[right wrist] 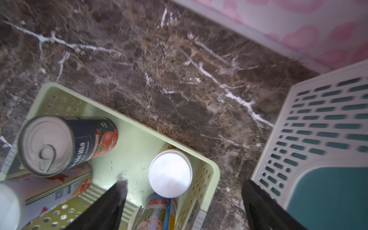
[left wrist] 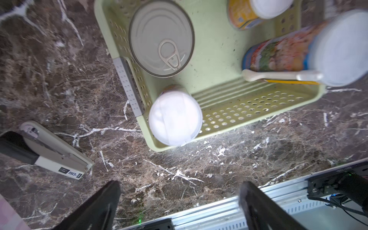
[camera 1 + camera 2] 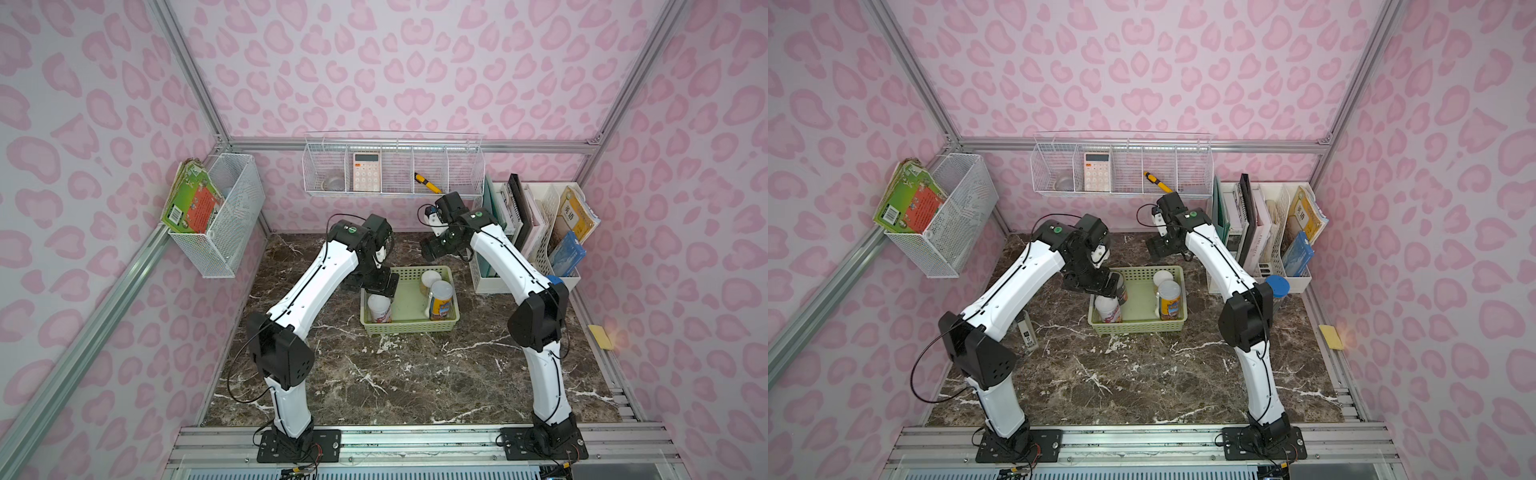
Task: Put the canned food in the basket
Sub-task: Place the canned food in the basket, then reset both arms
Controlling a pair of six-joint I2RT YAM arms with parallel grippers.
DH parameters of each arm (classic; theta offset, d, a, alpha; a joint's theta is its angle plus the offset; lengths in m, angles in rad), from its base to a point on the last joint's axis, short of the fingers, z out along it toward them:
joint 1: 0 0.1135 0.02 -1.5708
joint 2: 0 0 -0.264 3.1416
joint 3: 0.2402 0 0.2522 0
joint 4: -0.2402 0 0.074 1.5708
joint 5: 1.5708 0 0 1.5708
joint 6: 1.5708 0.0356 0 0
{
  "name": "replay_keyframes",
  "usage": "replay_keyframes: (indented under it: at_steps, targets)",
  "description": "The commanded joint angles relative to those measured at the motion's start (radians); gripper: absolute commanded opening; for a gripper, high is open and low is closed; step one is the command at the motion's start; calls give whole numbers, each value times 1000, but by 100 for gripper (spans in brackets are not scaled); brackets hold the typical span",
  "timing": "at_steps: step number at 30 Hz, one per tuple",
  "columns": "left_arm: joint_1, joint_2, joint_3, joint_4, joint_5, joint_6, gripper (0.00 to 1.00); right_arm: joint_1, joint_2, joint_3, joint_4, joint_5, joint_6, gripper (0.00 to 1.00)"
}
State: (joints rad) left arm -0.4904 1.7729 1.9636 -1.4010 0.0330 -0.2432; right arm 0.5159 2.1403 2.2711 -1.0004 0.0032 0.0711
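Pale green basket (image 3: 409, 326) holding four upright cans, dark-blue tomato can (image 1: 85, 137) and pink-labelled can (image 3: 380, 311) at its left end, orange-labelled can (image 3: 441, 305) and another white-lidded can (image 3: 431, 276) at its right end, left gripper (image 2: 179, 201) spread wide and empty, right gripper (image 1: 185, 207) likewise, seemingly hovering just behind basket.

Silver-topped blue can (image 2: 161, 37) and three white-lidded cans (image 2: 175, 118), upright inside pale green perforated basket (image 2: 239, 111)

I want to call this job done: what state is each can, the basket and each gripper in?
silver-topped can: upright, inside the basket
pink-white can: upright, in a basket corner
far white-lidded can: upright, inside the basket
near orange-labelled can: upright, inside the basket
basket: holds all four cans
left gripper: open, empty
right gripper: open, empty
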Motion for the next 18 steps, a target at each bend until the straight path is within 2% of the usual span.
replay_keyframes:
  at_steps: [1, 2, 4, 6, 9, 11, 14, 18]
  targets:
    - [0, -135, -32, 8, -108, -33, 99, 24, -165, -149, 143, 71, -2, 98]
    - [2, -196, -69, 52, -159, -35, 99, 37, -240, -238, 211, 107, -4, 98]
    - [29, -361, -238, 236, -258, -28, 99, 67, -454, -499, 414, 197, 4, 99]
    - [87, -518, -412, 446, -249, -19, 99, 80, -669, -754, 623, 241, 30, 100]
    - [128, -694, -642, 715, -322, -11, 99, 80, -995, -1151, 950, 306, 68, 100]
    - [135, -737, -746, 830, -369, 25, 99, 71, -1146, -1336, 1064, 362, 84, 100]
    - [147, -726, -839, 907, -481, 29, 99, 61, -1275, -1496, 1118, 440, 90, 100]
    - [191, -736, -1099, 1260, -598, 73, 99, 53, -1372, -1730, 1328, 570, 41, 100]
